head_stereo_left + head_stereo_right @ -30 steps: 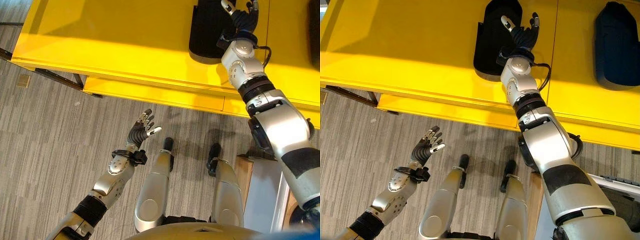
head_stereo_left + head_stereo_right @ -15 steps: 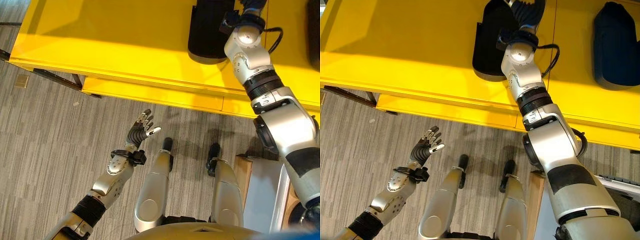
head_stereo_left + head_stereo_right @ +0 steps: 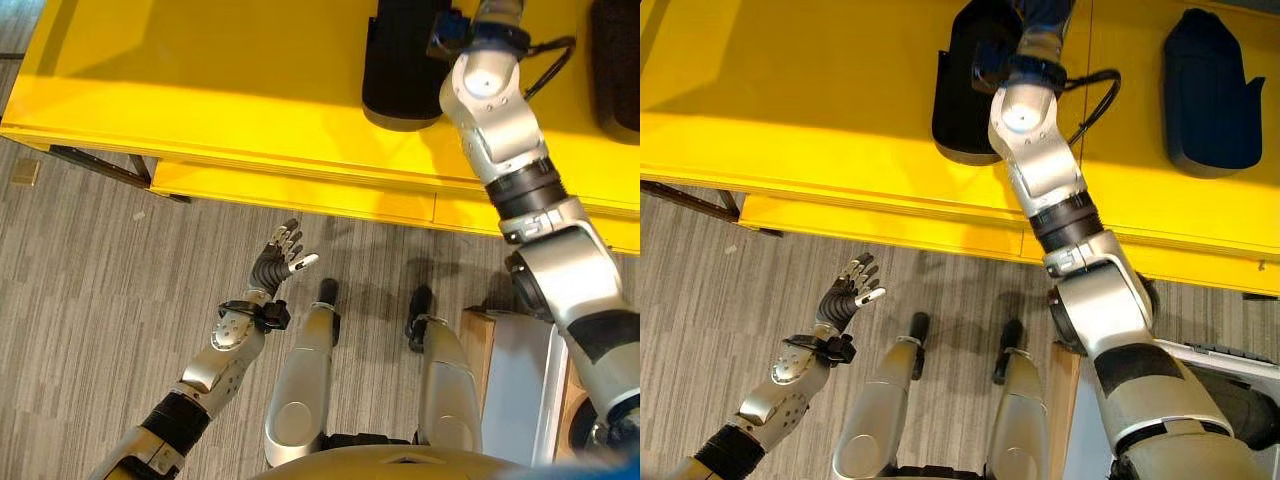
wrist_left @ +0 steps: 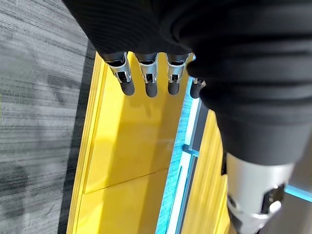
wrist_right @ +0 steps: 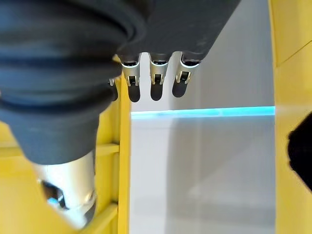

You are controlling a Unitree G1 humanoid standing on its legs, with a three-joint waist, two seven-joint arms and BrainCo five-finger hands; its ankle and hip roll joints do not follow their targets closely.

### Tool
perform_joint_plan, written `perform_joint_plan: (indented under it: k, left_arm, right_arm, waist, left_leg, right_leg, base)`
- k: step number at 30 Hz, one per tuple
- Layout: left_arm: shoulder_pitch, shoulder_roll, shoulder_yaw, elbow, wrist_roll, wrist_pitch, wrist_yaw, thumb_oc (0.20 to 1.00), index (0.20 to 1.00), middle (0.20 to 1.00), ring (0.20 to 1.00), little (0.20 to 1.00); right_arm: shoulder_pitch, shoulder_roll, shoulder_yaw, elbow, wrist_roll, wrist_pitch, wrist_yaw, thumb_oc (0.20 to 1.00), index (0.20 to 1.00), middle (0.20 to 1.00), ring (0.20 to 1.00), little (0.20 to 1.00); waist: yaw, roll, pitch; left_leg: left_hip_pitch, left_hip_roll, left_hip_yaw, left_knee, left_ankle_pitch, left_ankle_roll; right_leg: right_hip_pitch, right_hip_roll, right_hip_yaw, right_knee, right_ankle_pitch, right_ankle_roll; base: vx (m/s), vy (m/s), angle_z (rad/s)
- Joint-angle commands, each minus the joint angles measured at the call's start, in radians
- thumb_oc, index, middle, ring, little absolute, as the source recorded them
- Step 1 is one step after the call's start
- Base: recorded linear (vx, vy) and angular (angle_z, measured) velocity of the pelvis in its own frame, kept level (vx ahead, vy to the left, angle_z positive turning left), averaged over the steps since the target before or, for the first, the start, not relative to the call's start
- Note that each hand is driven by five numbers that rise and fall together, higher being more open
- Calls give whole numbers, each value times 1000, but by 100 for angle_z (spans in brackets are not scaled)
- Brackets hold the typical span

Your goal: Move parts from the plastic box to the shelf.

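Right robot hand [image 5: 156, 73] over the shelf [image 3: 200, 90], fingers straight, empty.
Your part [image 3: 965, 75] lies just beside that wrist; pulling back could knock it. Left robot hand [image 3: 280, 262] hangs spread, well below.

Bright, uneven light falls on the glossy yellow shelf top [image 3: 200, 60], with a paler glare band along its near edge. Soft shadows lie on the grey striped carpet floor [image 3: 80, 300]. The wrist views look blurred up close, perhaps from nearness.
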Motion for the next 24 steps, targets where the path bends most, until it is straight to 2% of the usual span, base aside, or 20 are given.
perform_joint_plan:
  k: [1,3,5,6,9,10,11,12,13,16,17,19,24]
  left_arm:
    - [42,6,34,-52,43,-31,10,1000,1000,1000,1000,1000]
    - [52,-7,46,-52,53,-28,11,1000,1000,1000,1000,1000]
    - [71,-23,66,-56,77,-29,14,1000,1000,1000,1000,1000]
    - [71,-23,66,-57,77,-29,14,1000,1000,1000,1000,1000]
    - [97,-37,83,-57,108,-32,16,1000,1000,1000,1000,1000]
    - [98,-37,82,-57,108,-32,16,1000,1000,1000,1000,1000]
    - [112,-46,89,-64,139,-40,20,1000,1000,1000,1000,1000]
    - [114,-46,88,-64,140,-40,20,1000,1000,1000,1000,1000]
    - [122,-52,90,-69,160,-44,26,1000,1000,1000,1000,1000]
    - [135,-53,96,-73,181,-49,29,1000,1000,1000,1000,1000]
    - [140,-54,97,-73,192,-55,31,1000,1000,1000,1000,1000]
    - [145,-49,95,-76,200,-67,39,1000,1000,1000,1000,1000]
    - [123,-50,86,-69,199,-78,46,1000,1000,1000,1000,1000]
  right_arm:
    - [105,-56,-15,-194,-66,-51,58,1000,1000,1000,1000,1000]
    - [215,-74,-11,-300,-109,-56,97,1000,1000,1000,1000,1000]
    - [373,-94,-15,-454,-216,-57,135,1000,1000,1000,1000,1000]
    - [376,-94,-16,-458,-217,-56,136,1000,1000,1000,1000,1000]
    - [541,-120,-16,-600,-381,-51,167,1000,1000,1000,1000,1000]
    - [542,-120,-16,-601,-381,-51,167,1000,1000,1000,1000,1000]
    - [682,-136,-18,-698,-481,-53,181,1000,1000,1000,1000,1000]
    - [686,-136,-19,-701,-481,-52,182,1000,1000,1000,1000,1000]
    - [758,-159,-3,-758,-576,-48,191,1000,1000,1000,1000,1000]
    - [811,-200,8,-806,-659,-50,207,1000,1000,1000,1000,1000]
    - [834,-224,9,-825,-722,-48,191,1000,1000,1000,1000,1000]
    - [862,-240,31,-824,-755,-58,179,1000,1000,1000,1000,1000]
    - [810,-292,145,-755,-920,-4,211,1000,1000,1000,1000,1000]
  waist:
    - [7,-9,-16]
    - [-3,-12,-12]
    - [-15,-17,-10]
    - [-15,-18,-13]
    - [-28,-23,-13]
    - [-27,-22,-12]
    - [-40,-29,-9]
    - [-39,-28,-10]
    - [-46,-33,-8]
    - [-51,-36,-6]
    - [-53,-37,-7]
    - [-56,-38,-7]
    - [-56,-47,-6]
  left_leg:
    - [49,59,43,4,-62,-9]
    - [54,64,44,12,-72,-7]
    - [56,67,48,16,-75,-4]
    - [53,66,48,13,-69,-4]
    - [56,68,49,15,-71,0]
    - [58,69,49,18,-77,0]
    - [60,70,51,21,-80,3]
    - [60,70,51,20,-80,3]
    - [60,70,52,22,-82,5]
    - [59,70,50,23,-82,6]
    - [58,70,49,23,-83,5]
    - [55,70,49,26,-82,5]
    - [51,70,51,20,-81,1]
  right_leg:
    - [58,-26,15,0,-39,45]
    - [60,-25,18,7,-45,45]
    - [60,-25,20,9,-46,47]
    - [57,-26,20,6,-41,47]
    - [60,-26,23,6,-41,52]
    - [62,-25,23,9,-47,52]
    - [66,-26,26,6,-45,57]
    - [66,-26,26,6,-45,57]
    - [67,-26,25,5,-43,59]
    - [66,-25,27,4,-43,61]
    - [67,-26,27,3,-42,62]
    - [67,-27,27,1,-39,63]
    - [65,-27,32,-7,-32,66]
  base:
    - [8,1,-8]
    - [17,-1,-8]
    - [19,3,-8]
    - [9,7,-9]
    - [20,5,-8]
    - [21,20,-3]
    - [0,0,0]
    - [0,0,0]
    - [0,0,0]
    - [5,4,-9]
    - [-1,18,-4]
    - [0,0,0]
    - [0,0,0]
